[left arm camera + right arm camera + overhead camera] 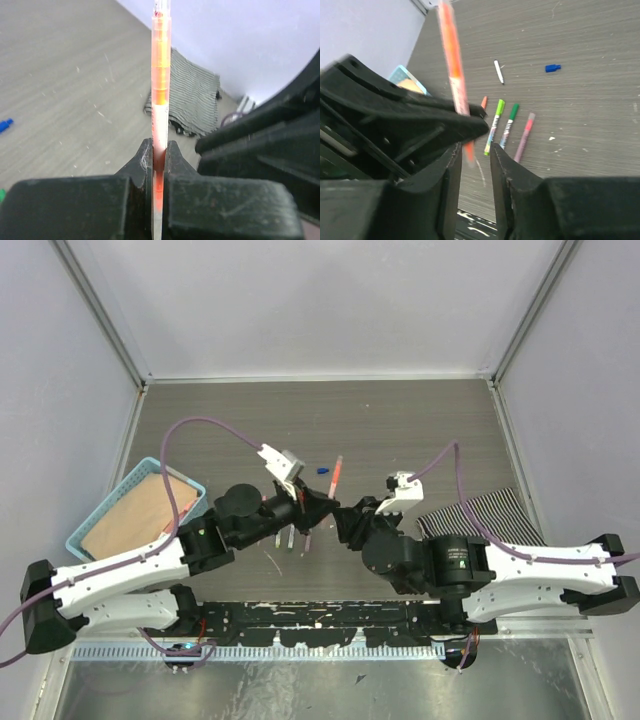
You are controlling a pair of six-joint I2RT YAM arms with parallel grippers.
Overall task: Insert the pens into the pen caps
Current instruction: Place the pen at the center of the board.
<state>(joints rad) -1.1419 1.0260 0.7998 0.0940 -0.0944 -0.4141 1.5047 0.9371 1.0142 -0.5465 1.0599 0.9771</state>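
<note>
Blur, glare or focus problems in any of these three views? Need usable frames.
Top external: even light, soft shadows, no glare, orange pen small but clear. Left wrist: pen fairly sharp, left end effector soft up close, wall behind bright. Right wrist: orange pen smeared, right end effector out of focus, loose pens and blue cap on the table crisp.

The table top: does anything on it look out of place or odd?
Only small things: a blue cap lies alone, apart from the three pens lying side by side, and a thin white piece lies loose too. Nothing looks spilled or broken.
</note>
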